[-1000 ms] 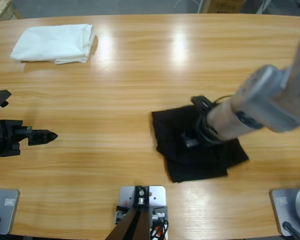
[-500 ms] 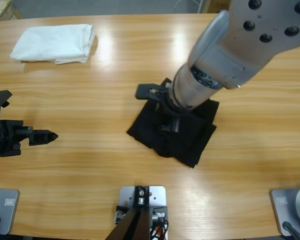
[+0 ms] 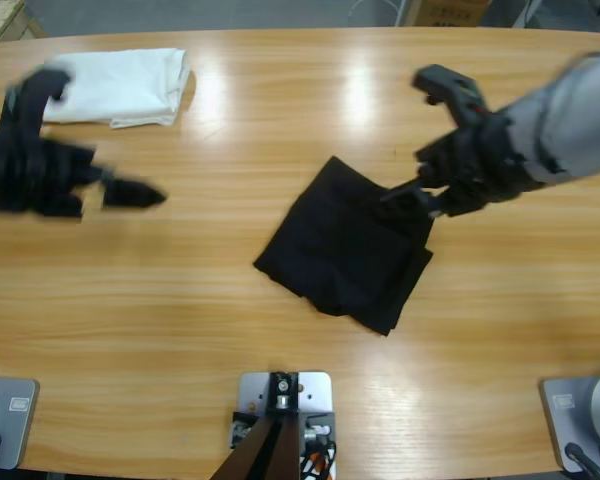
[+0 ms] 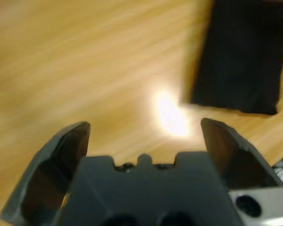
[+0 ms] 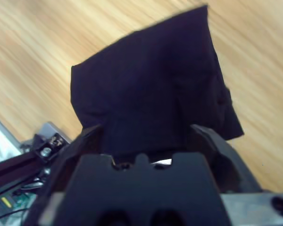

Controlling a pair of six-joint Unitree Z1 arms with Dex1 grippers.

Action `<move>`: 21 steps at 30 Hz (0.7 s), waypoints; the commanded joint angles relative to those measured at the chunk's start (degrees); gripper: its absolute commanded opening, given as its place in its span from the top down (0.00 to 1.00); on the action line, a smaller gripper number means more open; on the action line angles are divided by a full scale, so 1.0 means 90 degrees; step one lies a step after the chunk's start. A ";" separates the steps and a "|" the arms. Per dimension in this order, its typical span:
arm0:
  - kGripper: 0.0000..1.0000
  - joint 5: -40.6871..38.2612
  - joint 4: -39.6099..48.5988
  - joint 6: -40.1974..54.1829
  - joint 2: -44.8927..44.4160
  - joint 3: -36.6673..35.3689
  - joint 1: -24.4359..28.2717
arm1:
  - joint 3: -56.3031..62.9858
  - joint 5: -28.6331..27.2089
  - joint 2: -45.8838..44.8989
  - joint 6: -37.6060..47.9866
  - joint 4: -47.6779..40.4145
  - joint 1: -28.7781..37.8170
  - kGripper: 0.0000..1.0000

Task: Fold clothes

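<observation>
Pale wood runs the length of the worktop (image 3: pixel 230 330), glossy with lamp glare along its far side, where a folded white garment (image 3: pixel 115 85) lies at the far left corner. Right of centre sits the black polo shirt (image 3: pixel 345 245), already reduced to a compact, roughly square packet turned diamond-wise, layers showing along its near-right edge.

By the look of it the folding is almost finished and this is the release-and-retreat stage. The right end effector (image 3: pixel 420 195) hovers at the packet's far-right corner; in the right wrist view its jaws stand apart on either side of the cloth (image 5: pixel 151 89), with nothing pinched that I can see. The left end effector (image 3: pixel 130 190) is over bare wood at the left, well apart from the shirt, jaws spread and empty (image 4: pixel 144 141). Next, probably, the right arm should lift clear without dragging that corner and opening the fold.

Half a second ago the right arm stood over the middle of the packet, covering much of it; now it has pulled off to the right. The left arm has swung from the near-left toward the far side. The packet itself has not shifted.
</observation>
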 commanded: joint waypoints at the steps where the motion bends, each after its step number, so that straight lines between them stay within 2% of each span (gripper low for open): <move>1: 1.00 -0.0596 0.0936 0.0228 0.2750 -0.2889 -0.0651 | 0.1398 0.2247 0.0335 0.0128 -0.1540 -0.1739 1.00; 6: 1.00 -0.1241 0.0932 -0.0211 0.3675 -0.3444 -0.0854 | 0.1804 0.3143 0.1316 0.0120 -0.2514 -0.2030 1.00; 10: 1.00 -0.1370 0.0932 -0.0444 0.4072 -0.3700 -0.1153 | 0.1994 0.3346 0.1812 0.0120 -0.2889 -0.2087 1.00; 13: 1.00 -0.1399 0.0925 -0.0627 0.4365 -0.3846 -0.1323 | 0.2126 0.3280 0.1952 0.0120 -0.3077 -0.2144 1.00; 21: 1.00 -0.1237 0.0934 -0.0764 0.4947 -0.3866 -0.1381 | 0.2392 0.2397 0.1929 0.0120 -0.3348 -0.2632 1.00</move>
